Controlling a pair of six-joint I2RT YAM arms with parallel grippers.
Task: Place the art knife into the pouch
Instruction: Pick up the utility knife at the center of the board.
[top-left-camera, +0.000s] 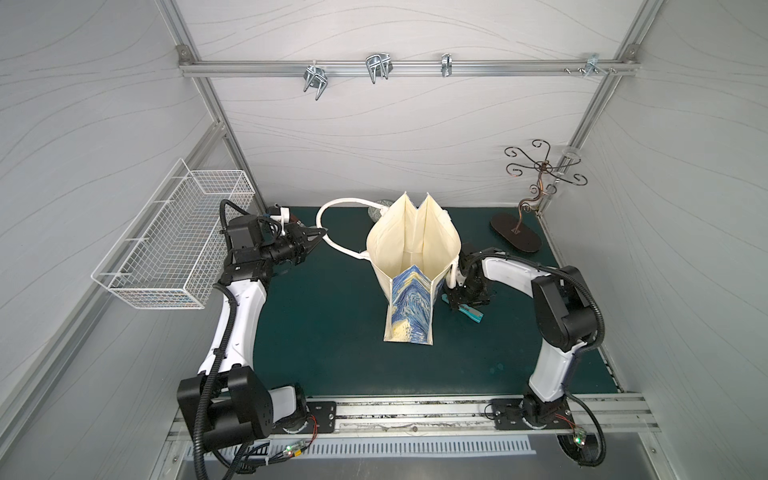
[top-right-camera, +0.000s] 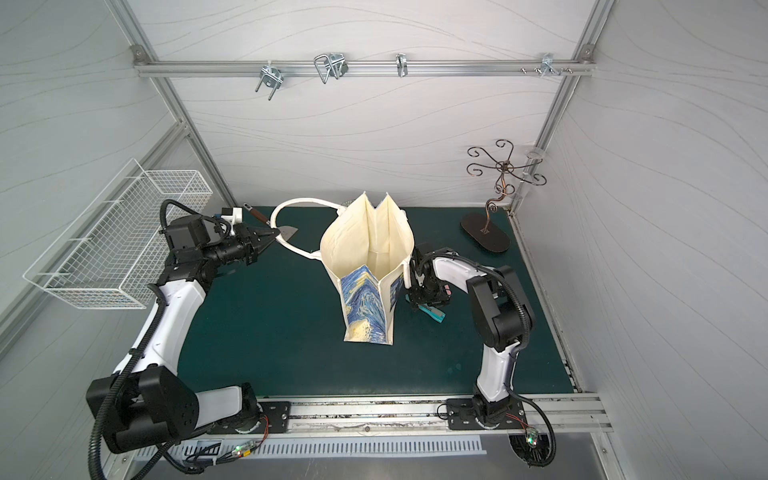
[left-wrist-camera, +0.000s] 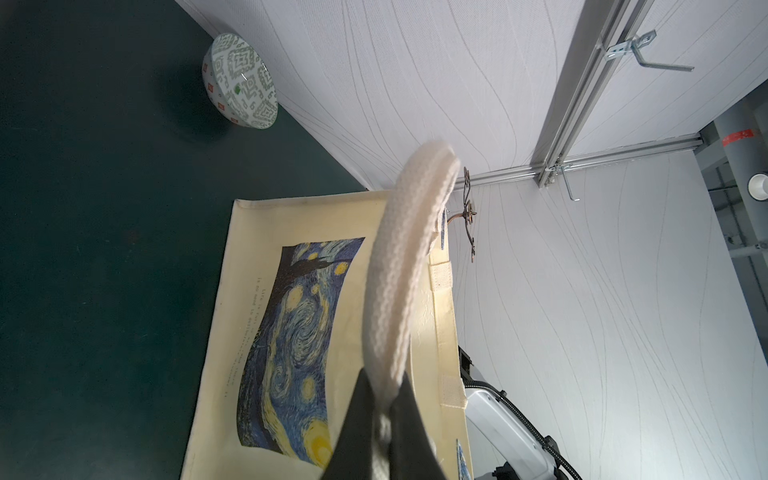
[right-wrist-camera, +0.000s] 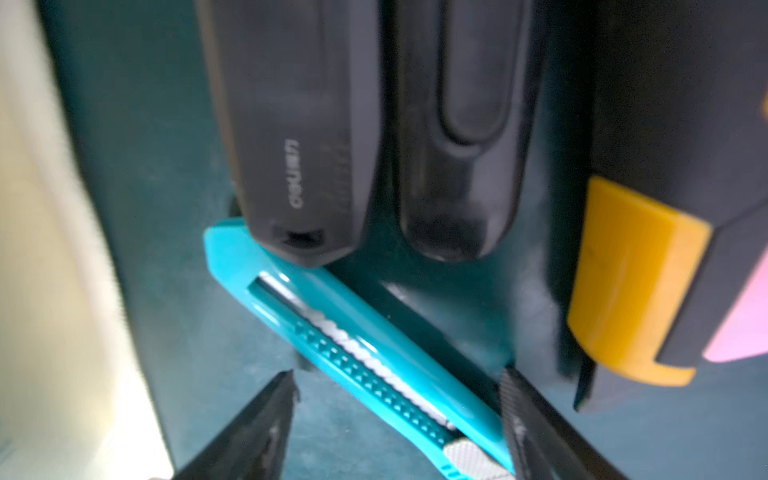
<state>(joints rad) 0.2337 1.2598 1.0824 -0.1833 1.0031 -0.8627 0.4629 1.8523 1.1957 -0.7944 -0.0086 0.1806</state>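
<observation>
Pinching woven handle (left-wrist-camera: 399, 270): left gripper (left-wrist-camera: 384, 379) | ribbed art knife (right-wrist-camera: 365, 353) | canvas pouch (top-left-camera: 390, 241)

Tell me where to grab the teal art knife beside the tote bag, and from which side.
Grip the art knife across its narrow width at mid-handle, along the ridged slider track, coming straight down from above. It lies flat on the green mat, so only its long edges offer opposing faces. A black tool covers one end. The open right gripper straddles it.
</observation>
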